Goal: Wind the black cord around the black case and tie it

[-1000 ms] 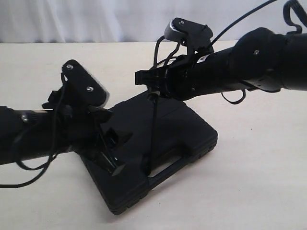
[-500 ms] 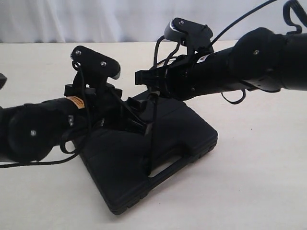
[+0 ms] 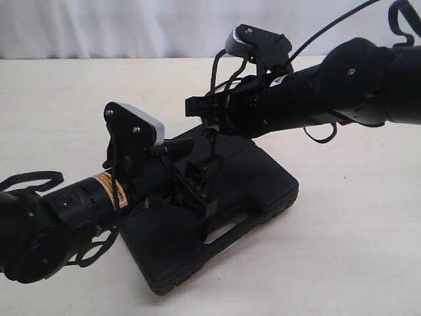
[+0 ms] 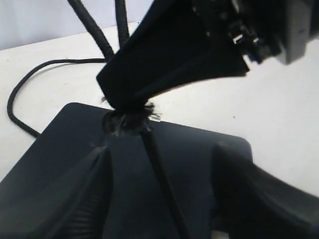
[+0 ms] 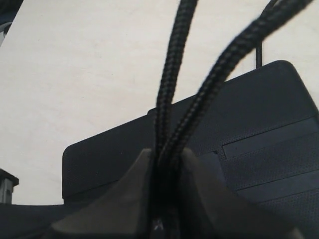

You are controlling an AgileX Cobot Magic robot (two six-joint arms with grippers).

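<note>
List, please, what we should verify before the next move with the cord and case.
1. Right gripper shut on the cord: ok, two strands are pinched between its fingers.
2. Left gripper open: ok, its jaws stand apart.
3. Cord lined up between the left fingers: ok, it runs down the gap.
4. Cord taut from the right gripper to the case: ok, it makes a straight line.
5. Case flat on the table: ok.
6. Cord passing under the case: cannot tell, the underside is hidden.
</note>
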